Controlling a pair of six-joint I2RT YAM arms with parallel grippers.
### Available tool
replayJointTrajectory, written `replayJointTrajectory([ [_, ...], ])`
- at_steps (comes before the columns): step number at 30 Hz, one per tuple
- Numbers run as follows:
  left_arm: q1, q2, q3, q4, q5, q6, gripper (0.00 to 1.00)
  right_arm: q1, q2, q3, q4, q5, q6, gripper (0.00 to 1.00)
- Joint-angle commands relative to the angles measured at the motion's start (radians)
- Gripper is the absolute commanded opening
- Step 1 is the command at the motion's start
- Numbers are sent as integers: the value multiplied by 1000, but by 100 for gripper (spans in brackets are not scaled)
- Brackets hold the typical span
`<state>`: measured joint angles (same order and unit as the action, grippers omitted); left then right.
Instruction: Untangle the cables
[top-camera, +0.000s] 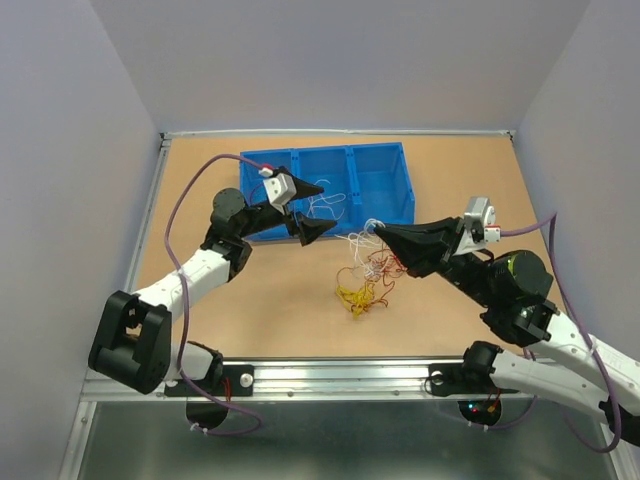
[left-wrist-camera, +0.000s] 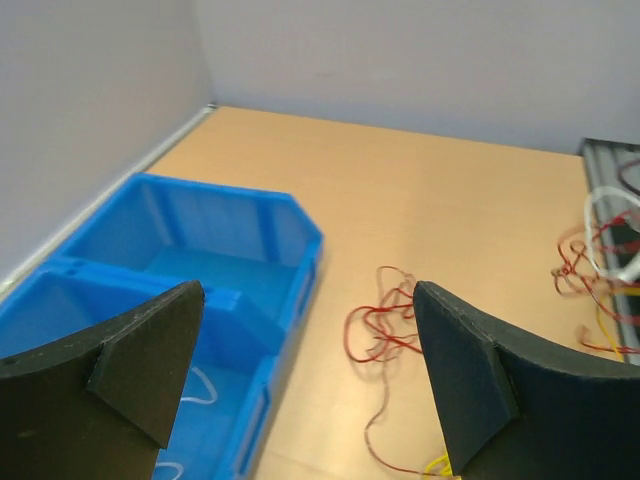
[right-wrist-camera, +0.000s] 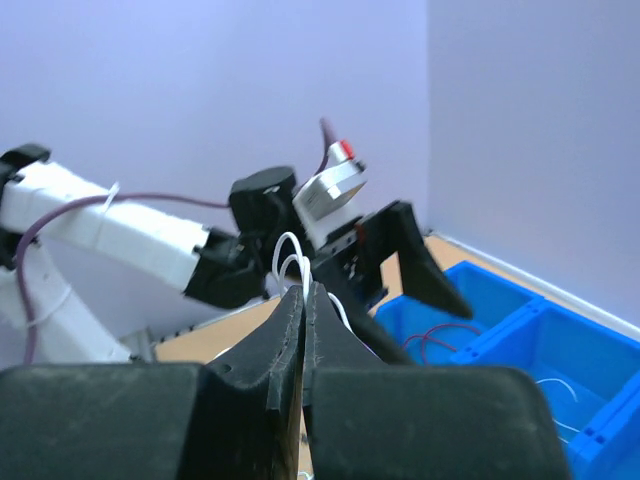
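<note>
A small tangle of red, white and yellow cables (top-camera: 365, 275) lies on the table in front of the blue bin (top-camera: 380, 175). My right gripper (top-camera: 378, 229) is shut on a white cable (right-wrist-camera: 295, 258) and holds it lifted above the tangle; its loops stick up between the tips in the right wrist view (right-wrist-camera: 304, 288). My left gripper (top-camera: 313, 208) is open and empty, hovering over the bin's front edge. In the left wrist view a red cable (left-wrist-camera: 385, 325) lies on the table between its fingers, with a bit of yellow cable (left-wrist-camera: 437, 464) below. White cable (top-camera: 325, 205) lies in the bin's middle compartment.
The blue bin (left-wrist-camera: 200, 250) has three compartments and stands at the back of the table. A metal rail (top-camera: 330, 375) runs along the table's near edge. Grey walls close in the left, back and right sides.
</note>
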<state>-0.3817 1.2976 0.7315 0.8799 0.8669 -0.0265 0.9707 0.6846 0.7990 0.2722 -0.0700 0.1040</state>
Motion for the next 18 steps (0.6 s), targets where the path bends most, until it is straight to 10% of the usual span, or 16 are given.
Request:
replayJointTrajectory([
  [1,-69,12,-15,113,75,7,98,10,15,16,116,165,5,1],
  [18,-175,20,-60,117,182,80,97,10,112,86,239,257,-49,1],
])
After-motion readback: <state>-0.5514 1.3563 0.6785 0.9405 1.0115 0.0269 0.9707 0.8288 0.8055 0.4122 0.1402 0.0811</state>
